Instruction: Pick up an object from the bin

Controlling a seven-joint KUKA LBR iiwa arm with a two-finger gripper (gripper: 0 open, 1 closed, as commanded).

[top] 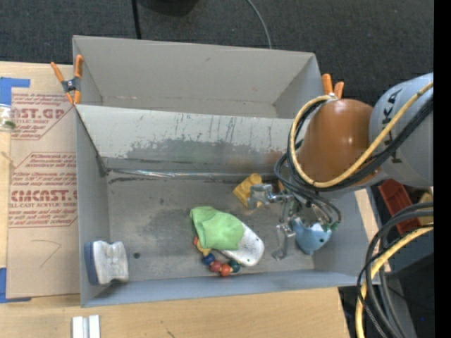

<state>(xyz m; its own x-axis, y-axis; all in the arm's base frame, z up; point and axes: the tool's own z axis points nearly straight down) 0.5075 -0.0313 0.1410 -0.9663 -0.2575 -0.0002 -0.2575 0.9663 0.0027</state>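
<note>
Arm (pixel 338 143) hangs low in the bin (pixel 190 129), hand (pixel 282 222) just beside the blue toy (pixel 312 239); can't tell its grip, nothing lifted yet.

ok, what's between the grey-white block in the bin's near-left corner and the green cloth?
Nothing: the camera view shows bare bin floor between the block and the green cloth.

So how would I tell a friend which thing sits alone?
Take the grey bin and look to its lower left corner. A pale grey block with a blue side lies there. The green cloth and its neighbours cluster toward the middle and right; this one lies apart.
</note>
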